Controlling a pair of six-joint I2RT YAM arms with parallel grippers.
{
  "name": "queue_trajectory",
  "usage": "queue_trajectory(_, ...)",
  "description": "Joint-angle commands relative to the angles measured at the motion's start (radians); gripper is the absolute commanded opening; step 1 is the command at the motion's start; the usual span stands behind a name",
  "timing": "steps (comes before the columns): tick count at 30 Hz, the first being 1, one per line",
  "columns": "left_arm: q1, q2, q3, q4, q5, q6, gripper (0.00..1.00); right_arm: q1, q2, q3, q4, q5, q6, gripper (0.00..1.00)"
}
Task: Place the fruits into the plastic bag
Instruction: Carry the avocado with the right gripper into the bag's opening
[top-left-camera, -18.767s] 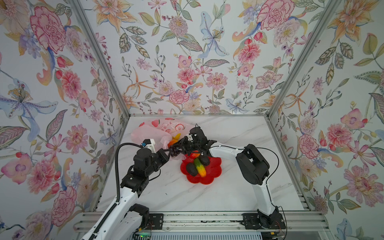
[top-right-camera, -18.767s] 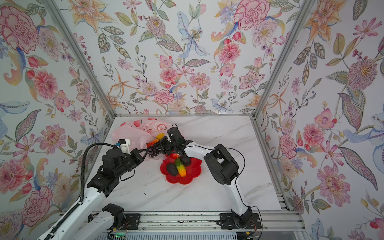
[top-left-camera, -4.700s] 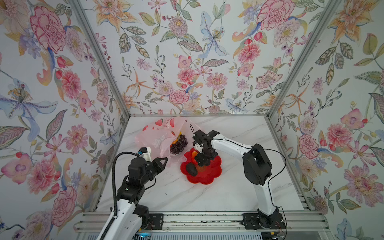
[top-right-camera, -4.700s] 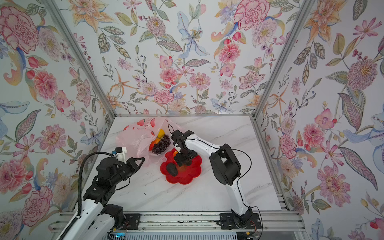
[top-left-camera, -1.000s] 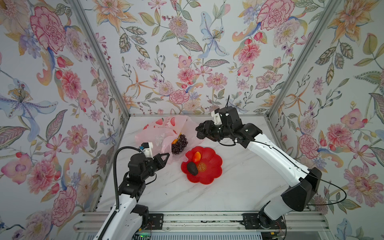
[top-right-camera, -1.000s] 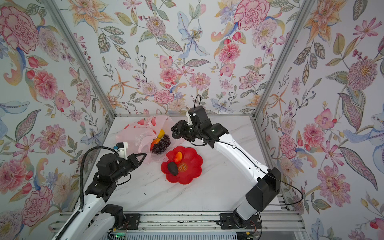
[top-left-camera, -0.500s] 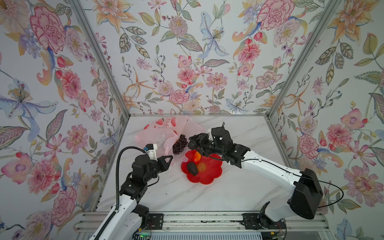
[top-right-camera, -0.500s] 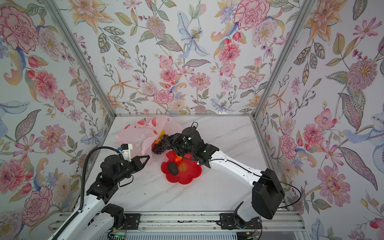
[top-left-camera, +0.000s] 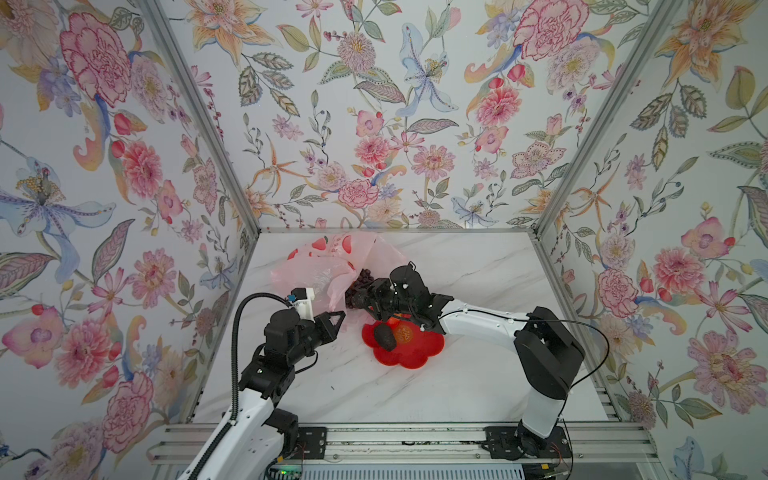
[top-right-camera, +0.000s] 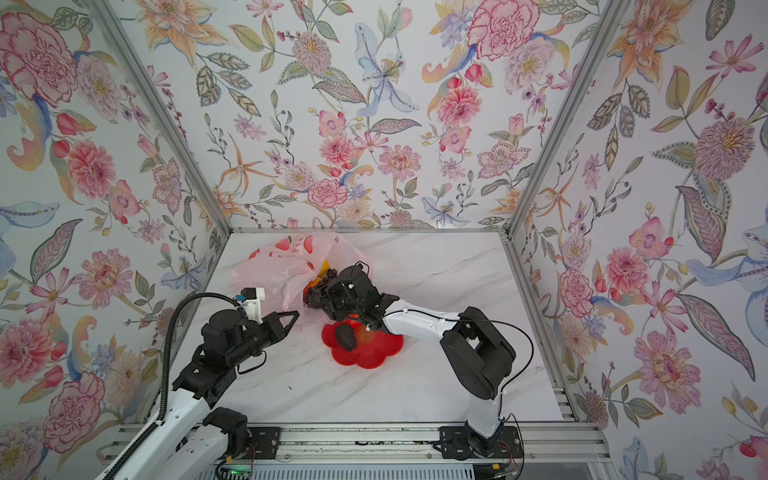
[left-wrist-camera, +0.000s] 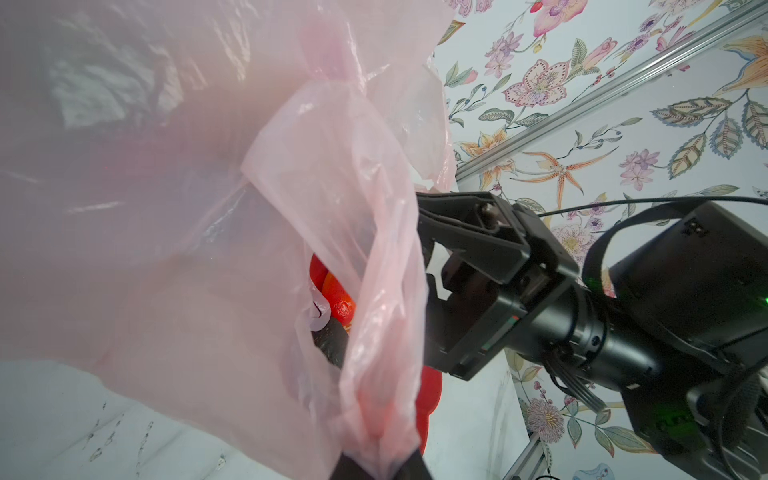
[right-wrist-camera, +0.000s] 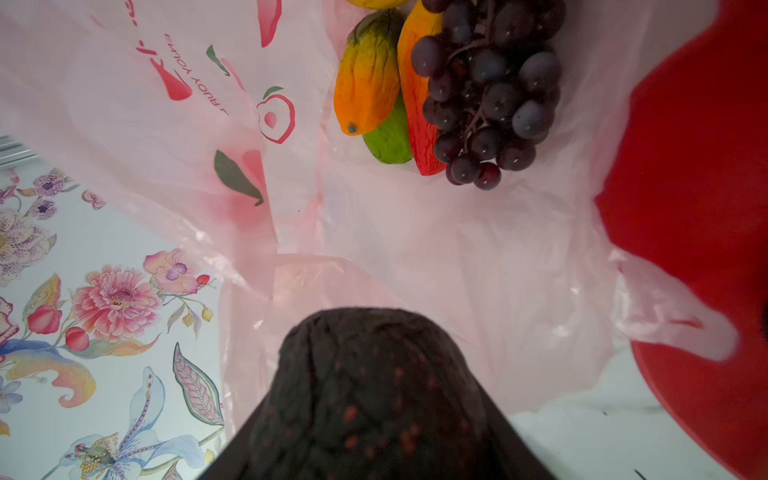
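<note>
Pinching bag (top-left-camera: 316, 270) rim with left hand (top-left-camera: 338, 318), clutching avocado (right-wrist-camera: 374, 395) with right hand (top-left-camera: 362, 300) at bag mouth, just short of grapes (right-wrist-camera: 490, 95) and mangoes (right-wrist-camera: 365, 79)

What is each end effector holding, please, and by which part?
Left end effector pinches the plastic bag at its rim; right end effector holds an avocado, grip spot hidden.

**Film and fruit mask the fingers**

In the left wrist view the plastic bag (left-wrist-camera: 166, 208) veils the fingertips of the right end effector (left-wrist-camera: 426, 253) and most of the fruit (left-wrist-camera: 338, 301) inside. The left end effector (left-wrist-camera: 380, 465) is cropped by the frame edge. In the right wrist view a blurred, cropped avocado (right-wrist-camera: 374, 395) covers the fingers, and the red plate (right-wrist-camera: 685, 166) runs off frame.
</note>
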Motion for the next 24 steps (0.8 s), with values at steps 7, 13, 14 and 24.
queue_trajectory(7, -0.003, -0.026, 0.059, -0.02, -0.006, 0.055, 0.0, 0.009, 0.191, 0.203, 0.041, -0.086, 0.063, 0.26)
queue_trajectory(13, -0.012, -0.016, 0.102, -0.061, -0.023, 0.118, 0.0, -0.004, 0.331, 0.389, 0.016, -0.113, 0.068, 0.26)
queue_trajectory(14, -0.016, -0.013, 0.109, -0.072, -0.029, 0.13, 0.0, -0.009, 0.352, 0.42, 0.011, -0.113, 0.067, 0.26)
queue_trajectory(24, -0.087, 0.02, 0.211, -0.172, -0.113, 0.273, 0.0, -0.082, 0.556, 0.734, -0.072, -0.093, 0.077, 0.24)
